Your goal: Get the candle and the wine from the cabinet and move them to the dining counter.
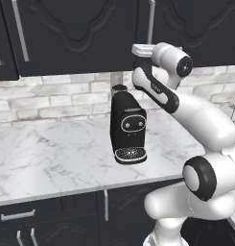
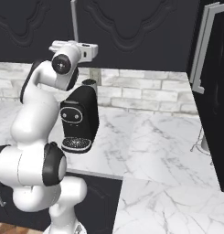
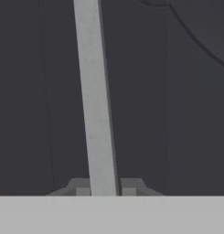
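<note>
Pinching long silver bar handle (image 3: pixel 97 100) of black carved upper cabinet (image 1: pixel 76 33); gripper (image 3: pixel 104 186) clamped, prob. to pull door open for wine.

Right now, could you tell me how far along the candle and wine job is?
Early. Done: the arm has reached the cabinet. In hand: the gripper is shut on the door's silver handle, door still closed. Left: opening it, taking both items out and carrying them over.

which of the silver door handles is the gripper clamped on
The handle on the cabinet door right above the coffee machine; the gripper is shut on it, while the other handles stand untouched.
</note>
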Available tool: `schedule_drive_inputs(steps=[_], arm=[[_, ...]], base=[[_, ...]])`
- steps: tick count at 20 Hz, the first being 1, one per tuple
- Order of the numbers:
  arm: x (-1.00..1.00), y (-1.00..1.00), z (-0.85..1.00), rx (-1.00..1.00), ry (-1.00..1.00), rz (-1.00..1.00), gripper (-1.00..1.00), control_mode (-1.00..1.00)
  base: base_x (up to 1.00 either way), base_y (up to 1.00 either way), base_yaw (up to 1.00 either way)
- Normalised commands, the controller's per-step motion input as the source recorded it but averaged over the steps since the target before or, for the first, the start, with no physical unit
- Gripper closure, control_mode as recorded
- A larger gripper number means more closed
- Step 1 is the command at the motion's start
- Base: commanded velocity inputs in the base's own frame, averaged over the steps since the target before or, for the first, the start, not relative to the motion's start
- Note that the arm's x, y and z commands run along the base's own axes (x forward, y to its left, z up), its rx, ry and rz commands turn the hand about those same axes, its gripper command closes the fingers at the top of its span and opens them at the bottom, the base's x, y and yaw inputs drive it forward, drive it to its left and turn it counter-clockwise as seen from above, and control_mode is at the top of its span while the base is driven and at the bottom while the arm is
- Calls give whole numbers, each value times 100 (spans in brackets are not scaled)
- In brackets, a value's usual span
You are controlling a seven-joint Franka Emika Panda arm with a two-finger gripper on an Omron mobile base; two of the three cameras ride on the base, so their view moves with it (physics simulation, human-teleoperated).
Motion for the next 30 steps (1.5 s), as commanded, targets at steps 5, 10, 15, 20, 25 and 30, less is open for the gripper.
schedule_drive_inputs(steps=[5,10,15,20,25,30], arm=[[-47,-32,0,0,0,0,100,-100],[-64,-49,0,0,0,0,100,-100],[-71,-55,0,0,0,0,100,-100],[-81,-60,0,0,0,-2,100,-100],[-75,-61,0,0,0,-2,100,-100],[-60,-45,0,0,0,-6,100,-100]], base=[[0,0,0],[0,0,0],[0,0,0],[0,0,0],[0,0,0],[0,0,0]])
